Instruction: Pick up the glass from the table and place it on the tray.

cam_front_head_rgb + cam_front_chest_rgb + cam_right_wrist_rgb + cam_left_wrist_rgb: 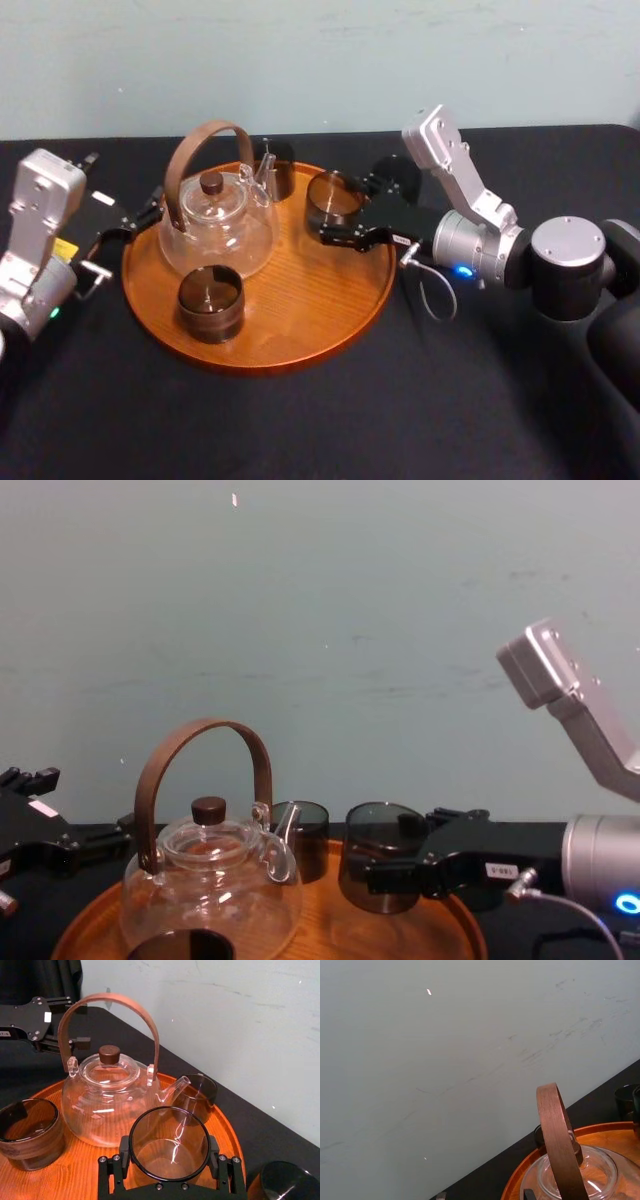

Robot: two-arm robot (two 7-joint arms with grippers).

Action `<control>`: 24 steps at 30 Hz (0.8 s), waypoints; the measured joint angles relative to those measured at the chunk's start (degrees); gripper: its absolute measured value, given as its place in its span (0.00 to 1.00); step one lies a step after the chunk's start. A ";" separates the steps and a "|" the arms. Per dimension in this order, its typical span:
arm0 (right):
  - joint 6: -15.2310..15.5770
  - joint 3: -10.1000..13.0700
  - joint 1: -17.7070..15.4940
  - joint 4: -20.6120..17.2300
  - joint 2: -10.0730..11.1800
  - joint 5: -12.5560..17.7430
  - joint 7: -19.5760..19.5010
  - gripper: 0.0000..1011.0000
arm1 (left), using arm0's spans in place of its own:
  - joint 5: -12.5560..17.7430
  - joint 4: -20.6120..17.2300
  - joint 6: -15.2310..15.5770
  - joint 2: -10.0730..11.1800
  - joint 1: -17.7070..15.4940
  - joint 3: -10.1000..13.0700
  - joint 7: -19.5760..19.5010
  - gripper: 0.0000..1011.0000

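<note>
The glass (333, 198) is a dark, smoky tumbler standing upright between the fingers of my right gripper (337, 208), which is shut on it over the back right part of the tray (300, 340). In the right wrist view the glass (170, 1145) sits between the two black pads (119, 1172), with the tray's wood (75, 1180) under it. From the chest the glass (378, 858) hangs at about rim height, right of the teapot. My left gripper (128, 228) stays open and empty beside the tray's left edge.
A clear glass teapot (215, 215) with a brown hoop handle stands on the tray's left half. Two more dark glasses are on the tray, one in front (210, 302) and one behind (275, 165). Another dark glass (282, 1182) stands on the black table (320, 430) off the tray's right.
</note>
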 joint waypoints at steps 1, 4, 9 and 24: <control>-0.08 -0.02 0.06 0.23 -0.11 -0.04 0.06 0.90 | 0.00 0.00 0.00 0.00 0.00 0.00 0.00 0.99; -0.33 -0.11 0.37 1.23 -0.56 -0.20 0.20 0.90 | 0.00 0.00 0.00 0.00 0.00 0.00 0.00 0.99; -0.56 -0.24 0.95 3.04 -1.30 -0.54 0.43 0.90 | 0.00 0.00 0.00 0.00 0.00 0.00 0.00 0.99; -0.96 -0.38 2.04 6.38 -2.59 -1.43 0.86 0.90 | 0.00 0.00 0.00 0.00 0.00 0.00 0.00 0.99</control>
